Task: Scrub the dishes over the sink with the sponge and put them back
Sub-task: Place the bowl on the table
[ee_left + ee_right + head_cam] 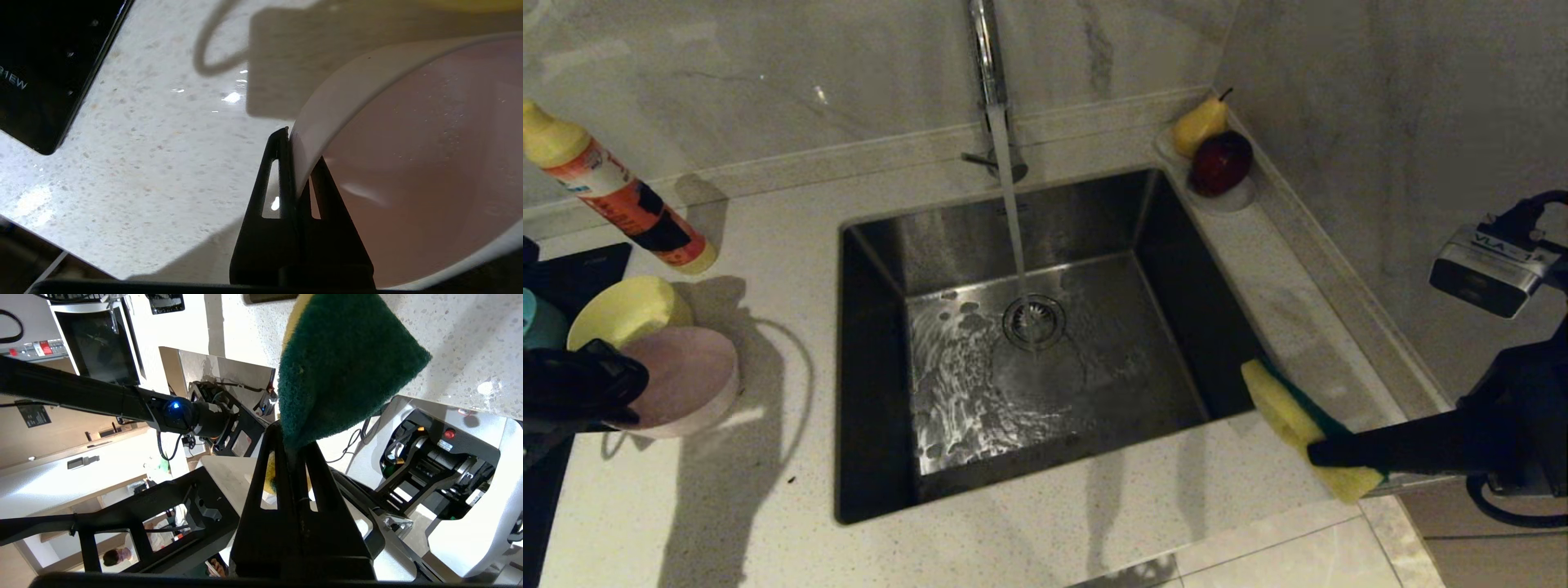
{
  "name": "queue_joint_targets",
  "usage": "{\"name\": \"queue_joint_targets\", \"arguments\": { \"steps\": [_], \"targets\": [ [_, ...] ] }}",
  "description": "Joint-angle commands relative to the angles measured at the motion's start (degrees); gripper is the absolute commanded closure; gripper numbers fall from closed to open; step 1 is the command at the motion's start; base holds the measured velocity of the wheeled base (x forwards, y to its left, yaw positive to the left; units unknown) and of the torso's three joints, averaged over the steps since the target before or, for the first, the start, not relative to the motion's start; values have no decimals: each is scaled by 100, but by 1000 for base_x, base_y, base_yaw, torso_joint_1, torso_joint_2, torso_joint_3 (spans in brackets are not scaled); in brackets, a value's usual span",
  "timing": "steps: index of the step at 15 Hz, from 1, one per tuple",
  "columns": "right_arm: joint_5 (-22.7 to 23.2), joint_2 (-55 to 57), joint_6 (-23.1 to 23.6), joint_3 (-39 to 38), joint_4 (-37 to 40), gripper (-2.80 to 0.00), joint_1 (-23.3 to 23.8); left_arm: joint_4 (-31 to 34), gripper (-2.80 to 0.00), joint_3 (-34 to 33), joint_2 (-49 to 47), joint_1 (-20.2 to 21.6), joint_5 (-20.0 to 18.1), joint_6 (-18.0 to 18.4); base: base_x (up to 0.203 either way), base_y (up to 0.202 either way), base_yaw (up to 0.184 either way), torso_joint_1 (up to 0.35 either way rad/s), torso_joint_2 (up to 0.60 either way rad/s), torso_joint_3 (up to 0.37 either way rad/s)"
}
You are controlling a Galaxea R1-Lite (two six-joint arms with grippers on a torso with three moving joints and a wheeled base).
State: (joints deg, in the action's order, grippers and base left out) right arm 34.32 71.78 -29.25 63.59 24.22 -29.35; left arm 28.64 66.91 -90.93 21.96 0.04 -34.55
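My left gripper (619, 390) is shut on the rim of the pale pink bowl (682, 380), which it holds tilted over the counter left of the sink (874, 367). In the left wrist view one finger lies outside the pink bowl's (408, 163) wall and one inside, with the left gripper (295, 152) pinched tight. The pale yellow bowl (625, 310) stands just behind it, and a light blue bowl (538, 322) shows at the left edge. My right gripper (1319, 453) is shut on the sponge (1286, 412) at the sink's front right corner. The sponge's (343, 375) green face shows above the right gripper (292, 443).
Water runs from the chrome tap (988, 57) onto the drain strainer (1034, 320). A detergent bottle (621, 192) stands at the back left. A black cooktop (572, 273) sits at the left edge. A pear (1199, 124) and a red apple (1221, 162) rest on a dish by the right wall.
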Motion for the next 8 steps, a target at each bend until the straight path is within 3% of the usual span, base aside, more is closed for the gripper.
{"name": "queue_joint_targets", "arguments": {
  "steps": [1, 6, 7, 8],
  "targets": [
    [14, -41, -29, 13, 21, 0, 0, -30, 0, -106, -160, 17, 14, -17, 0, 0, 0, 0, 0, 0],
    [14, -67, -37, -4, 30, 0, 0, -236, 0, -126, -250, 124, 14, -17, 0, 0, 0, 0, 0, 0],
    [14, -67, -37, -22, 30, 0, 0, -240, -280, -83, -246, 141, 5, -26, 0, 0, 0, 0, 0, 0],
    [14, -67, -37, -22, 30, 0, 4, -244, -280, -20, -216, 175, -11, -26, 0, 0, 0, 0, 0, 0]
  ]
}}
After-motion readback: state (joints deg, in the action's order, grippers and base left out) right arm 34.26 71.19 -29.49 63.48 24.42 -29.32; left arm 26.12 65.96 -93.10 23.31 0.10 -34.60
